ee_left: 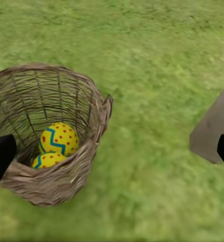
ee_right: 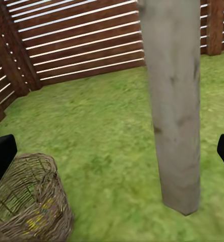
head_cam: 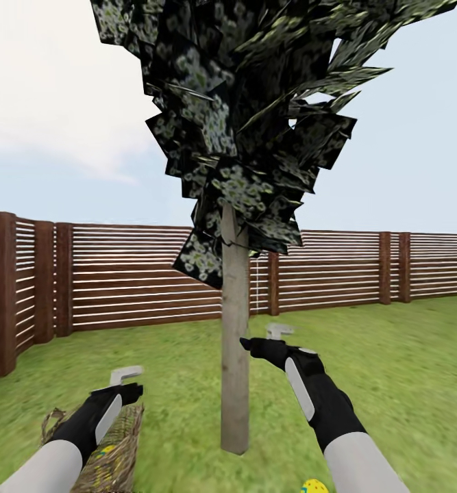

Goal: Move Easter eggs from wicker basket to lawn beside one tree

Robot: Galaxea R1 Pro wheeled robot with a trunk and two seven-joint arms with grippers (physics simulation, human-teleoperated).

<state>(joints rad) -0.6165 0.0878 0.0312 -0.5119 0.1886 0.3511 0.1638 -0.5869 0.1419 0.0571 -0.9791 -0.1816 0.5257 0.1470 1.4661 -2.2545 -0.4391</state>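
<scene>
Down at the head view's bottom edge, one egg (head_cam: 314, 487) lies on the lawn (head_cam: 406, 370) just right of the tree (head_cam: 235, 356), whose trunk stands straight up. Left gripper (head_cam: 127, 378) hovers over the basket (head_cam: 115, 455); right gripper (head_cam: 268, 337) sits beside the trunk, fingers spread and empty. Left wrist view: two eggs (ee_left: 58, 138) deep in the upright basket (ee_left: 51, 96), the upper one with its long axis roughly sideways, fingertips (ee_left: 1, 154) wide apart. Right wrist view: trunk (ee_right: 175, 101) right of centre, basket (ee_right: 29, 199) near, fence (ee_right: 76, 40) behind.
</scene>
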